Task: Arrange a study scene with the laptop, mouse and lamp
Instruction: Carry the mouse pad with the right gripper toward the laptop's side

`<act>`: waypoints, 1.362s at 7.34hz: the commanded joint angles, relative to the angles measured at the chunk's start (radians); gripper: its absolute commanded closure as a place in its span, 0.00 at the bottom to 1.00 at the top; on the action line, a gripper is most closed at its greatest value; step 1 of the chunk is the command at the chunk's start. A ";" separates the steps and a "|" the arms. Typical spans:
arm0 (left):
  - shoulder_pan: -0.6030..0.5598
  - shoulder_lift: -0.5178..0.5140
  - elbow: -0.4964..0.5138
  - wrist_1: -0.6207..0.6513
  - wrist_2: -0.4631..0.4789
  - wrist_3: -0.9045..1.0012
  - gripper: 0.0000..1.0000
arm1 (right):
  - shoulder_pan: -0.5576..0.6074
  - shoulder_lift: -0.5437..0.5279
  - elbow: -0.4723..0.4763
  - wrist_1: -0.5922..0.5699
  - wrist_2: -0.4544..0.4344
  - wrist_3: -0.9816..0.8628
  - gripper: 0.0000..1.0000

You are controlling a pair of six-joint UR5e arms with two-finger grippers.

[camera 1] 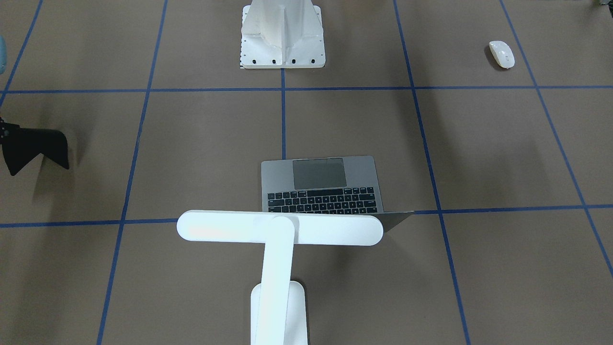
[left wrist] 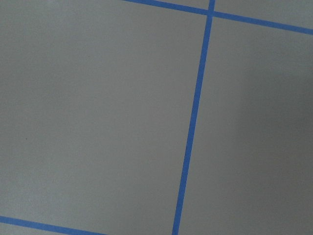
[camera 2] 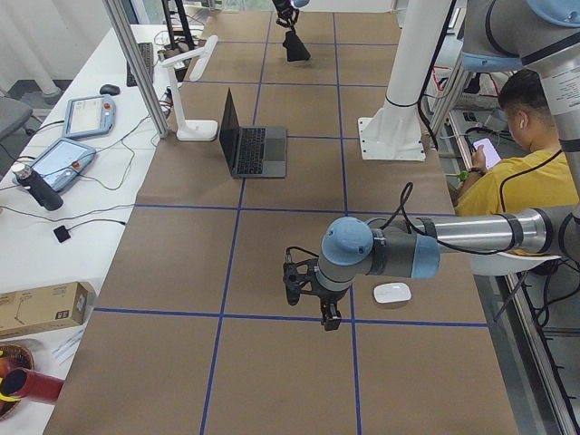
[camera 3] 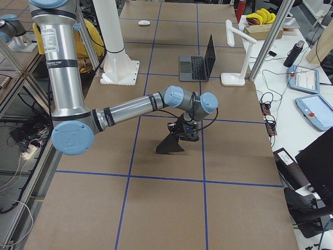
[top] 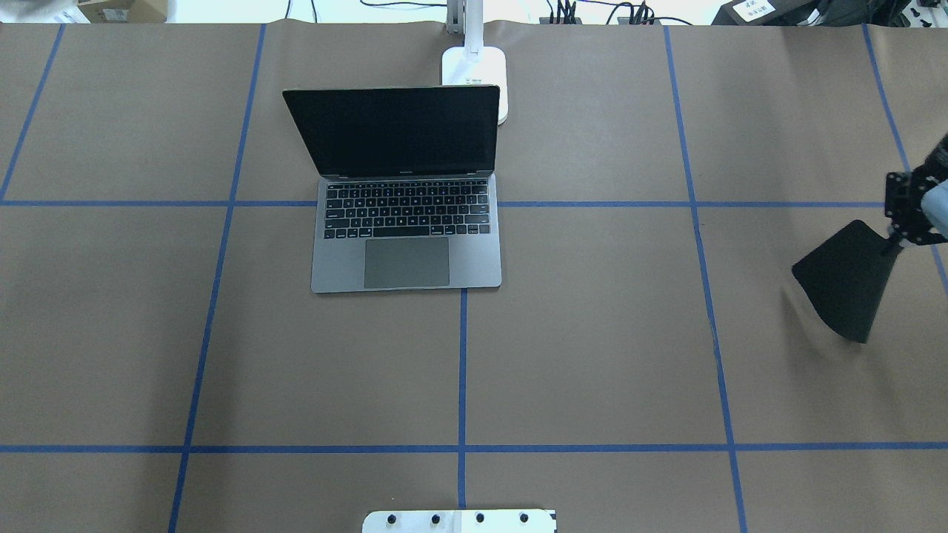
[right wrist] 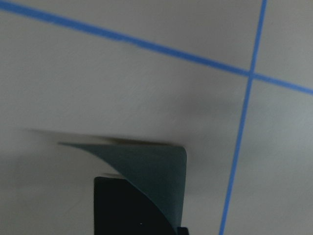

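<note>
The laptop stands open left of the table's centre, its dark screen facing the robot. Right behind it is the lamp, with its base at the far edge and its bar head over the laptop's lid. The mouse lies alone near the robot's left side. My right gripper is shut on a corner of a black mat and holds it tilted off the table at the far right. My left gripper hovers low beside the mouse; it is open.
The white flared pedestal stands at the robot's edge of the table. Blue tape lines cross the brown cover. A seated person is beside the table. A side desk holds tablets, cables and boxes.
</note>
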 commanded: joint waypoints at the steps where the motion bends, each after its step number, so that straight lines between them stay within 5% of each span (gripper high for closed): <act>1: 0.000 -0.003 0.007 0.001 0.000 0.000 0.00 | -0.090 0.122 0.051 0.005 -0.002 0.133 1.00; 2: 0.000 -0.003 0.007 0.001 0.000 0.000 0.00 | -0.139 0.151 0.062 0.039 -0.005 0.191 1.00; 5: 0.000 -0.003 0.013 0.001 0.000 0.000 0.00 | -0.268 0.176 -0.006 0.404 -0.129 0.535 1.00; 10: -0.002 -0.003 0.007 0.001 -0.005 -0.002 0.00 | -0.270 0.291 -0.247 0.519 -0.256 0.538 1.00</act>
